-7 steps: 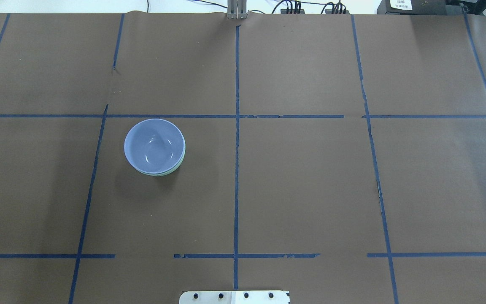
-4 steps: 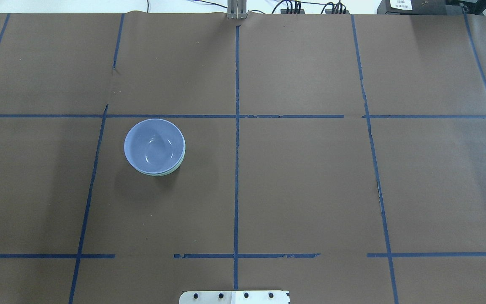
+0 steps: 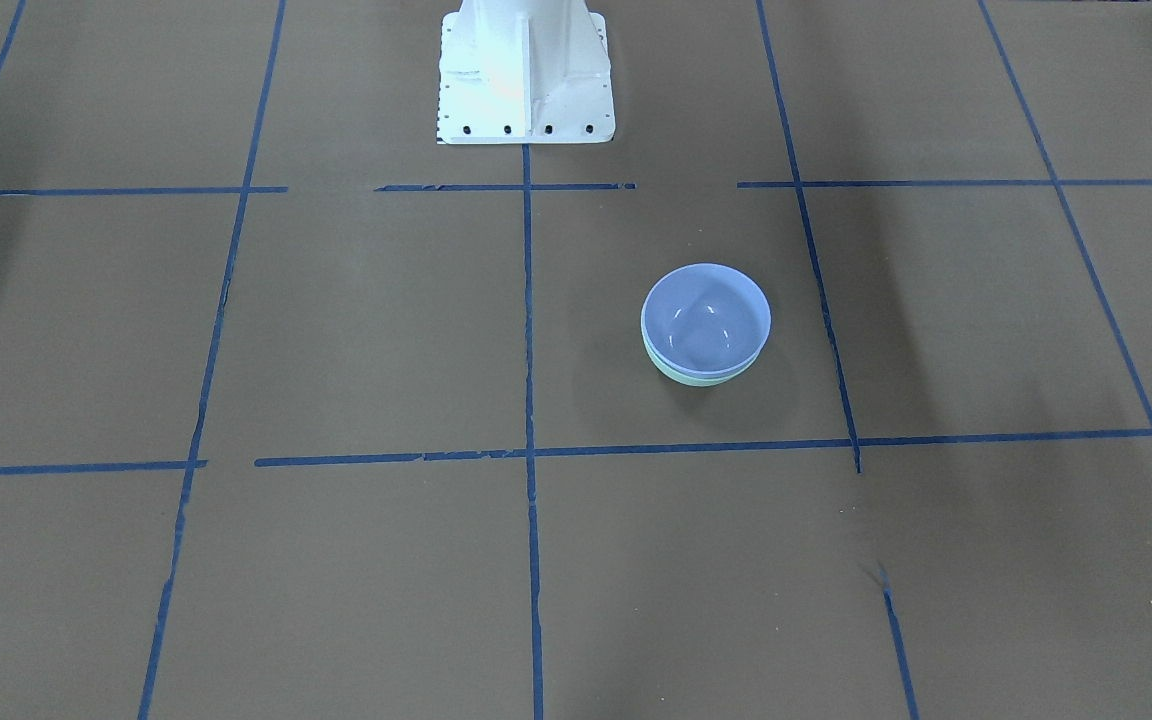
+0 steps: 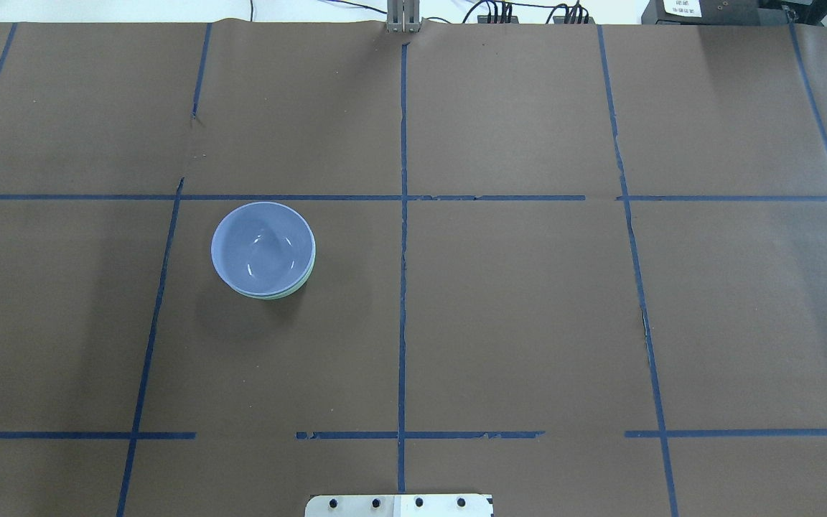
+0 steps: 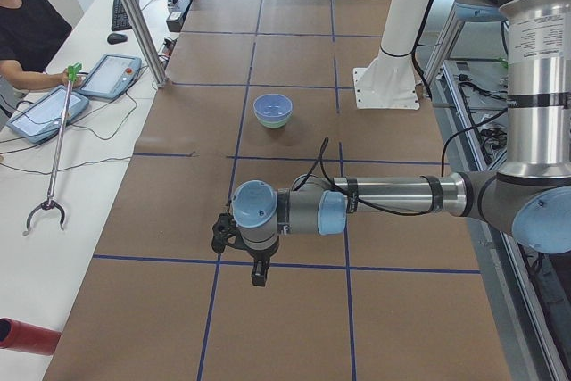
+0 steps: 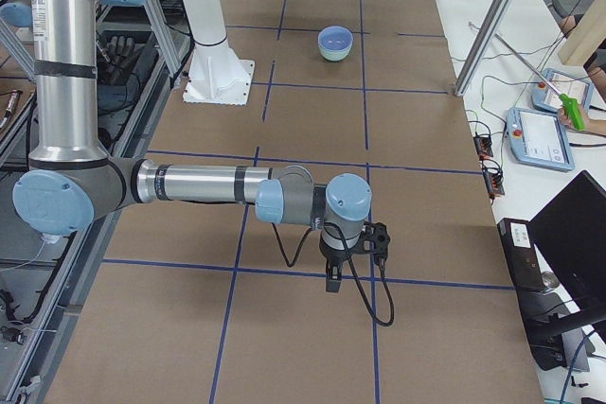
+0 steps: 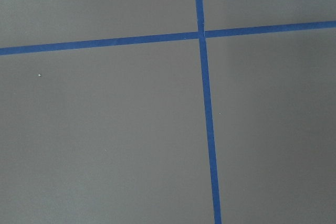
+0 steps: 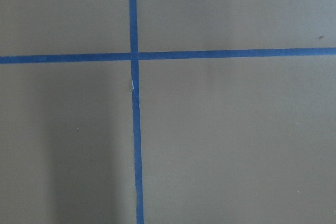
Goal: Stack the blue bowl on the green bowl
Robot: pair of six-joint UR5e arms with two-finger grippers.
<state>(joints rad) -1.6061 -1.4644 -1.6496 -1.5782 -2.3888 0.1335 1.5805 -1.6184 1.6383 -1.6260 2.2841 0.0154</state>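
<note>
The blue bowl (image 4: 263,248) sits nested inside the green bowl (image 4: 301,284) on the table's left half. Only a thin mint rim of the green bowl shows under it. Both also show in the front-facing view, the blue bowl (image 3: 706,320) on the green bowl (image 3: 701,378). No gripper is in the overhead or front-facing view. My left gripper (image 5: 257,274) hangs over the table's left end, far from the bowls. My right gripper (image 6: 333,281) hangs over the right end. I cannot tell whether either is open or shut. Both wrist views show only brown table and blue tape.
The brown table cover (image 4: 528,309) carries a grid of blue tape lines (image 4: 403,287). The robot's white base (image 3: 524,70) stands at the near middle edge. Operators, tablets (image 5: 107,76) and a grabber stick (image 5: 55,144) are on the side bench.
</note>
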